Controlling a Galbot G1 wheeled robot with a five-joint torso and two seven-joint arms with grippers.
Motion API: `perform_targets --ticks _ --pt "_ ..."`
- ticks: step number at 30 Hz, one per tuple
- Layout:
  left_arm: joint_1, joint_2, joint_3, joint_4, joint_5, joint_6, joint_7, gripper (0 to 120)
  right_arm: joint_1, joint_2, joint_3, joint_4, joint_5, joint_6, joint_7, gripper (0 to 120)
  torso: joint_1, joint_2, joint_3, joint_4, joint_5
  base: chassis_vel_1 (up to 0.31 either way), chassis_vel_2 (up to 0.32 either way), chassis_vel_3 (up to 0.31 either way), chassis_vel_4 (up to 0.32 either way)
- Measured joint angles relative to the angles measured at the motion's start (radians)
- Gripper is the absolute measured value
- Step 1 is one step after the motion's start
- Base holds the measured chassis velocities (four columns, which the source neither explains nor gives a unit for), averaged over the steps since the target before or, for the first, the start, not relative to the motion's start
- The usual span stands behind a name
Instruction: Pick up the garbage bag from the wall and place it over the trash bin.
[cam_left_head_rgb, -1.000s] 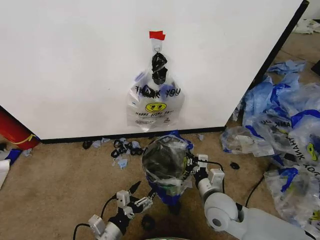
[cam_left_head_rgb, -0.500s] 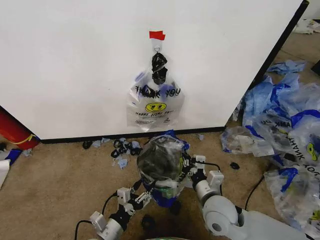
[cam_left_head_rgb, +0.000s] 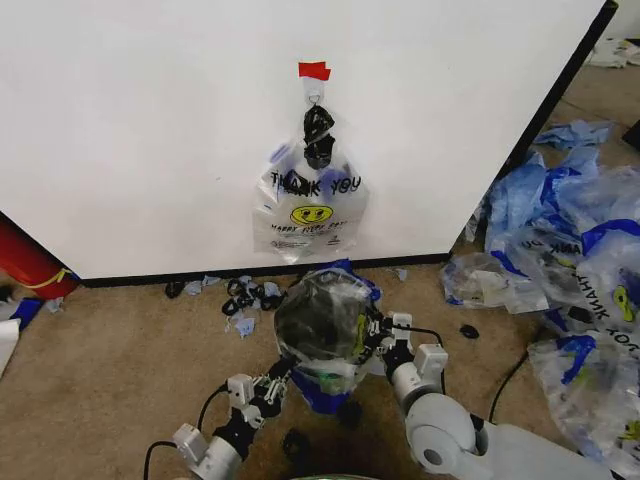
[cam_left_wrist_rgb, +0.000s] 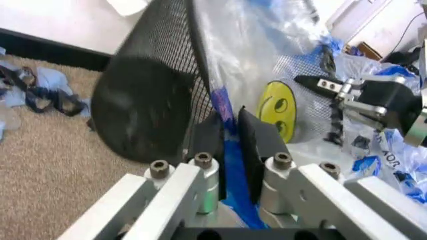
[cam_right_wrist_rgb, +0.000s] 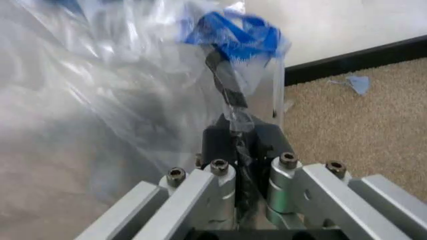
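Both tools clamp a bag (cam_left_head_rgb: 322, 322) draped over the bin (cam_left_wrist_rgb: 143, 107) on the carpet below the wall (cam_left_head_rgb: 150, 120): the left tool (cam_left_wrist_rgb: 230, 137) pinches its blue edge, the right tool (cam_right_wrist_rgb: 238, 137) its clear film.

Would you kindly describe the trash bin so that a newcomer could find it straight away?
Start at the white wall, then drop to the carpet below the hanging smiley bag. There stands the trash bin, black wire mesh, draped in a clear garbage bag, unlike the loose blue bags heaped rightward.
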Motion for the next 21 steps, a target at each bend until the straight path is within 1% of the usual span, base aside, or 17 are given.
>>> perform_targets --ticks 21 --pt "0.000 0.000 -0.008 0.002 0.016 -0.009 0.007 5 0.003 0.000 -0.009 -0.023 -0.027 -0.004 -0.003 1 0.000 0.000 0.000 0.0000 0.0000 0.000 0.000 0.000 0.000"
